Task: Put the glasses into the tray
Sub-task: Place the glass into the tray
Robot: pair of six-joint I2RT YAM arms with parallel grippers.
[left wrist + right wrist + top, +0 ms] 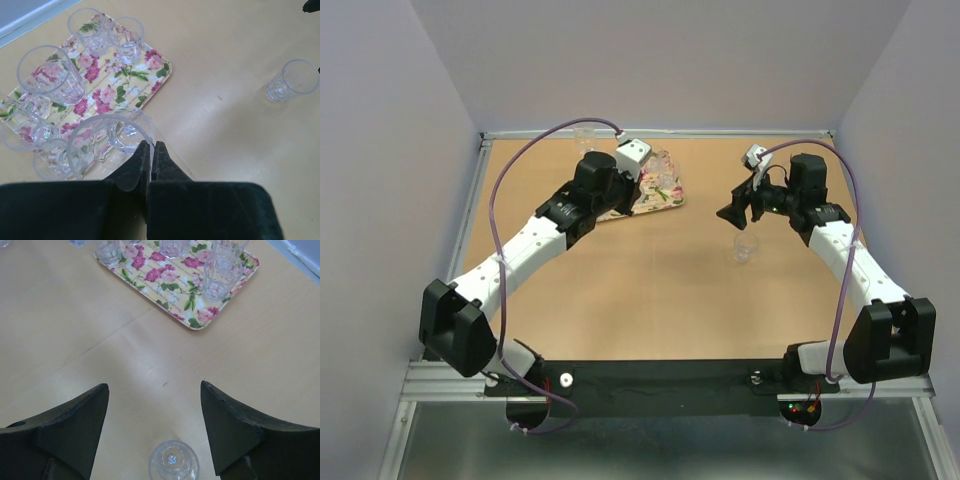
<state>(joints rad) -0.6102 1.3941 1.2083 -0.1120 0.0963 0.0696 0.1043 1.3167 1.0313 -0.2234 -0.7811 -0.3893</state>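
Where the cream tray [145, 80], printed with pink flowers and green leaves, lies at the back of the table [75, 315], slightly left of centre, several small clear glasses [50, 75] stand upright on it, differing a little in size. The left claw [151, 150] is pinched closed on the rim of one tilted glass [107, 145] over the tray's edge. A lone glass [172, 462] stands upright on the bare wood, well apart from the tray, just below the right claw [154, 386], whose jaws gape wide and hold nothing.
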